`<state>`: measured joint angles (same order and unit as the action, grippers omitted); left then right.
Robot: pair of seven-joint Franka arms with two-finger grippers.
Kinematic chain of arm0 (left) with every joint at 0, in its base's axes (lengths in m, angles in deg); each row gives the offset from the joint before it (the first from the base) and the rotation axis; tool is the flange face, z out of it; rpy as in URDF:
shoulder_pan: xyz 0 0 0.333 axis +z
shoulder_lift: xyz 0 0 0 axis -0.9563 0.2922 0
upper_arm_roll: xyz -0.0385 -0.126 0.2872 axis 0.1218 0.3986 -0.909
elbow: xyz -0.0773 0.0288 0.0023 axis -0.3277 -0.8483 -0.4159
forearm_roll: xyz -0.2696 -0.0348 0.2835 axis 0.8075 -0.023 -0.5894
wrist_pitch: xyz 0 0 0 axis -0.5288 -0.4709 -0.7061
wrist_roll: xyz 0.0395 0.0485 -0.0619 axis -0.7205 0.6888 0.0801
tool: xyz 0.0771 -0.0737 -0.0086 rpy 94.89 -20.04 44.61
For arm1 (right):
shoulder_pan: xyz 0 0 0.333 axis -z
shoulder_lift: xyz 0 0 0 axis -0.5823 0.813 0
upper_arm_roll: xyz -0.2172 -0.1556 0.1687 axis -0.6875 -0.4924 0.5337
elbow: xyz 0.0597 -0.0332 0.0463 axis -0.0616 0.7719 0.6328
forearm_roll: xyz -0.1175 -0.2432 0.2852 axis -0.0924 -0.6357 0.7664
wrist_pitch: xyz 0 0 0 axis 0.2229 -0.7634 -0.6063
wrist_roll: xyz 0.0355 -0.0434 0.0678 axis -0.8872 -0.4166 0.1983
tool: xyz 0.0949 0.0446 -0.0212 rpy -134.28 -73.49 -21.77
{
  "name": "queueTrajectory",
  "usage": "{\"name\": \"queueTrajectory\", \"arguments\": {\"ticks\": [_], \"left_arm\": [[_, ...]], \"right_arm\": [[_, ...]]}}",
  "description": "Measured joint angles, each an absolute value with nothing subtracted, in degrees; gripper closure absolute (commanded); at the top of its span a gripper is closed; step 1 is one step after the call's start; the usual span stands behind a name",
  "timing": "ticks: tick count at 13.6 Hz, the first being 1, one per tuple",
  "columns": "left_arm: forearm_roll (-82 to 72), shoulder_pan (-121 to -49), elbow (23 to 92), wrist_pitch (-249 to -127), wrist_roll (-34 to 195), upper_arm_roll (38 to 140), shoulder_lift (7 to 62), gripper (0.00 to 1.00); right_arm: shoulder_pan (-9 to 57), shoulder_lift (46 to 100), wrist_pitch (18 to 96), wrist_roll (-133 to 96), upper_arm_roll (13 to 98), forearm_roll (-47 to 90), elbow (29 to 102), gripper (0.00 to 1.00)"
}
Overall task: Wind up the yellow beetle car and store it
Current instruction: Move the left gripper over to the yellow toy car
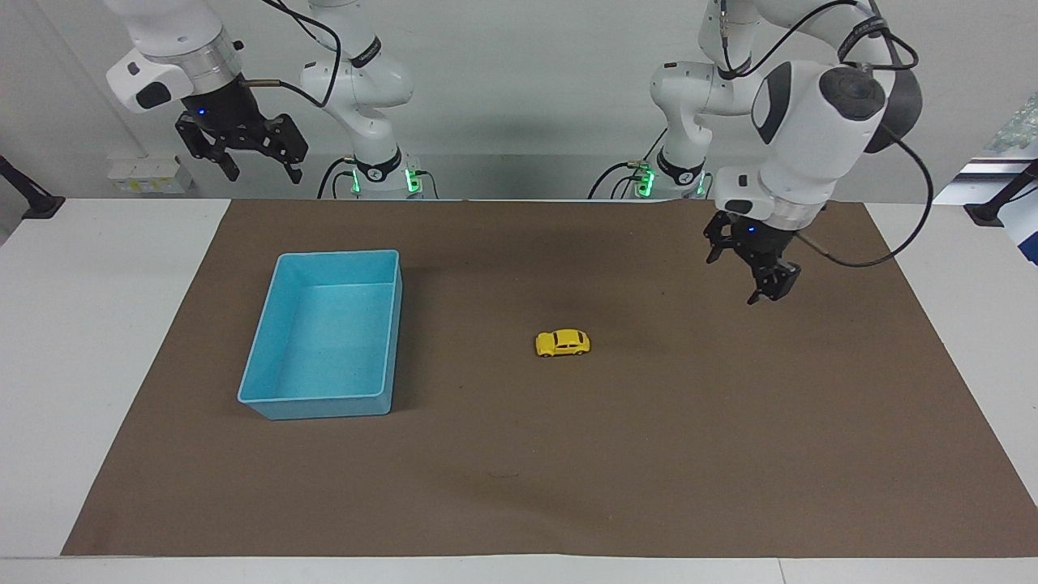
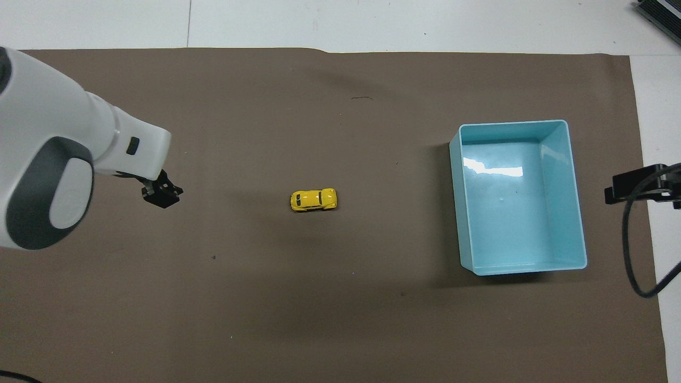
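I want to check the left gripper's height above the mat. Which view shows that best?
The facing view: the left gripper hangs open, clear of the mat, short of the car. The overhead view shows only its tip under the arm's housing.

We see a glossy car point(image 2: 314, 200), a smooth shiny plastic bin point(image 2: 576, 213) and a matt brown mat point(image 2: 266, 298).

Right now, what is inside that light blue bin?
Nothing: the light blue bin shows only its bare, glossy floor, fully visible from overhead. The yellow beetle car sits outside on the brown mat.
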<state>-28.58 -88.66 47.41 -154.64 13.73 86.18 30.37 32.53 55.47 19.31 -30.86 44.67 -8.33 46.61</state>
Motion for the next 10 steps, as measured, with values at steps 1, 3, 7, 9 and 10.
{"name": "queueTrajectory", "arguments": {"ticks": [1, 3, 7, 9, 10], "left_arm": [[-28.6, -89.9, 48.7, -156.3, 12.7, 86.2, 30.9, 0.00], [-28.6, -92.4, 51.9, -159.9, 11.1, 86.2, 31.8, 0.00], [-28.6, -98.0, 55.8, -167.2, 12.4, 86.3, 34.1, 0.00], [-28.6, -100.6, 55.9, -168.9, 13.7, 86.3, 34.8, 0.00], [-28.6, -101.5, 55.9, -169.3, 14.0, 86.3, 34.9, 0.00]], "right_arm": [[32.5, 55.5, 19.3, -30.9, 44.7, -8.3, 46.6, 0.00], [32.5, 55.5, 19.3, -30.9, 44.7, -8.3, 46.6, 0.00], [32.5, 55.5, 19.3, -30.9, 44.7, -8.3, 46.6, 0.00], [32.5, 55.5, 19.3, -30.9, 44.7, -8.3, 46.6, 0.00], [32.5, 55.5, 19.3, -30.9, 44.7, -8.3, 46.6, 0.00]]}}
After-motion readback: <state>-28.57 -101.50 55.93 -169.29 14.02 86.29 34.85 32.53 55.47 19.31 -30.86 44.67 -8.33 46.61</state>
